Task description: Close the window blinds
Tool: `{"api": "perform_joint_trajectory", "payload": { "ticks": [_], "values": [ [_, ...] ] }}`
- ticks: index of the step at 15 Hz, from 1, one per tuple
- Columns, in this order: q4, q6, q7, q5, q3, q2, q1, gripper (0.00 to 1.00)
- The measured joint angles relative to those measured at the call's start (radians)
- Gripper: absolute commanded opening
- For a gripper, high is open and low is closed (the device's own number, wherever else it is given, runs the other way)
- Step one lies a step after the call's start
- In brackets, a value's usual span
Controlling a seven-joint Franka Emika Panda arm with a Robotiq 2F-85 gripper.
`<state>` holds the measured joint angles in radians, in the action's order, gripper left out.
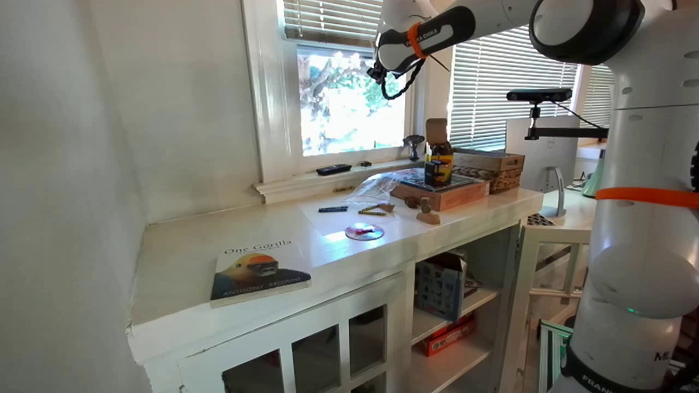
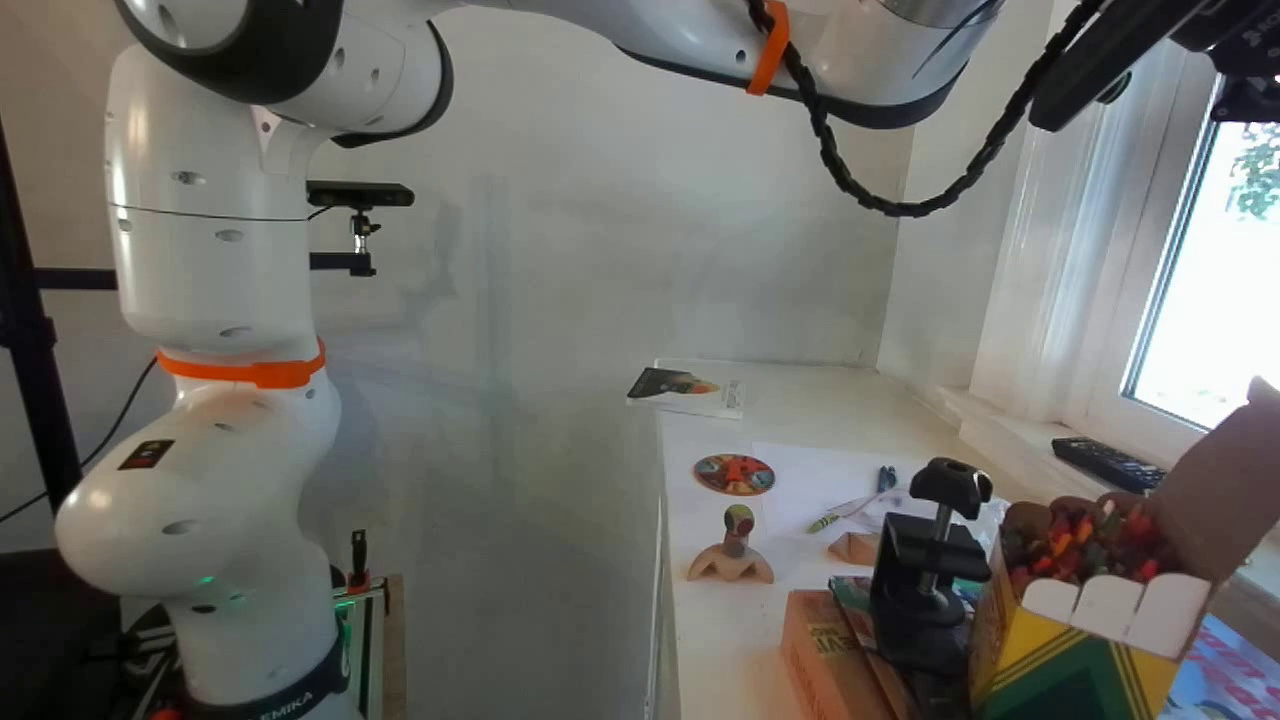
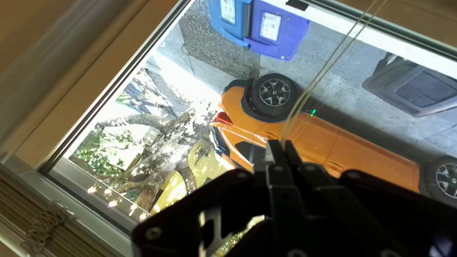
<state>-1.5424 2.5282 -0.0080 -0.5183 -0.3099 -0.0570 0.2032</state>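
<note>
The window blinds (image 1: 333, 21) are white horizontal slats across the upper part of the window in an exterior view. Their lower edge is raised, and the glass below is uncovered. A stack of the slats (image 3: 35, 228), with a bunched string, shows at the lower left in the wrist view. My gripper (image 3: 284, 146) is in front of the window glass. Its fingertips are together on thin pale cords (image 3: 303, 95) that run off to the upper right in the wrist view. In an exterior view the arm hides part of the blinds, and the fingertips are not clearly visible.
The window sill holds a remote (image 1: 334, 170) and a small clamp (image 1: 414, 146). On the counter are a book (image 1: 261, 273), a disc (image 1: 365, 231), a crayon box (image 2: 1075, 660), a black clamp (image 2: 925, 590) and a basket (image 1: 491, 169). A side wall (image 1: 185, 109) bounds the counter.
</note>
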Motion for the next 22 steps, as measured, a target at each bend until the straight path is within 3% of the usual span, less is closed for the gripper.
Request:
{"api": "perform_joint_trajectory", "payload": {
  "ticks": [22],
  "values": [
    [0.131, 0.060, -0.054, -0.002, -0.110, -0.153, 0.091, 0.00]
  ]
}}
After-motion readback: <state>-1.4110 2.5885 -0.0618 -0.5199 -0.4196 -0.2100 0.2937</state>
